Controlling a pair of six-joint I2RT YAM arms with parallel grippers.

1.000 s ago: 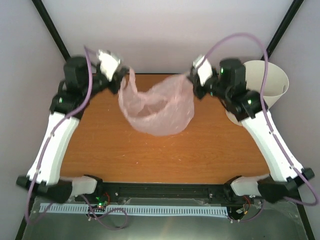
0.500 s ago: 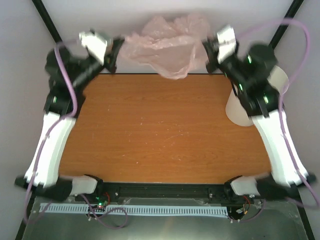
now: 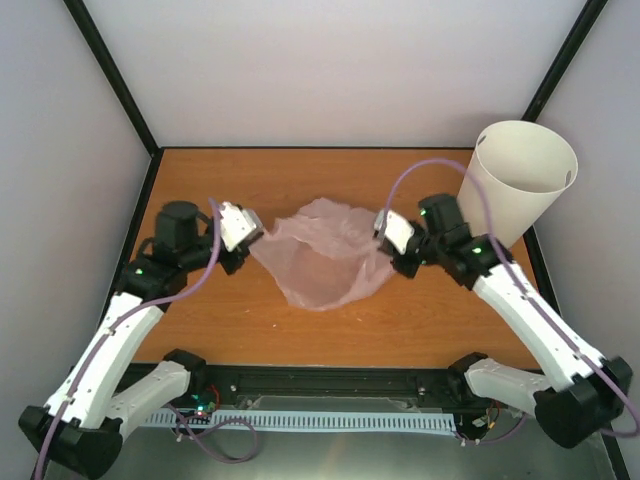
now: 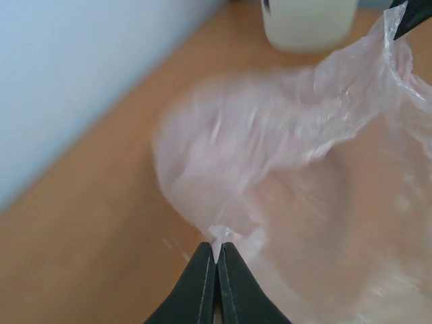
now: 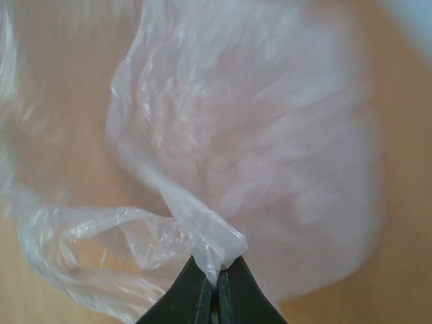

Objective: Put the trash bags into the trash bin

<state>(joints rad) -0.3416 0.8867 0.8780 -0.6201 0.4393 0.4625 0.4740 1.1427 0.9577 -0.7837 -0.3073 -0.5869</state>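
Note:
The pale pink trash bag hangs stretched between both grippers over the middle of the table. My left gripper is shut on its left edge, and a pinch of film pokes from the closed tips. My right gripper is shut on the bag's right edge, the plastic bunched at its tips. Billowing film fills the right wrist view. The white trash bin stands at the far right corner, right of the right gripper; its base shows in the left wrist view.
The orange table is fenced by black frame posts and pale walls on three sides. Purple cables loop over both arms. The arm bases and a rail sit along the near edge.
Both arms swung up to the back wall with the bag lifted high, then came down and toward me. The bag now hangs low over the table's middle, still blurred by motion.

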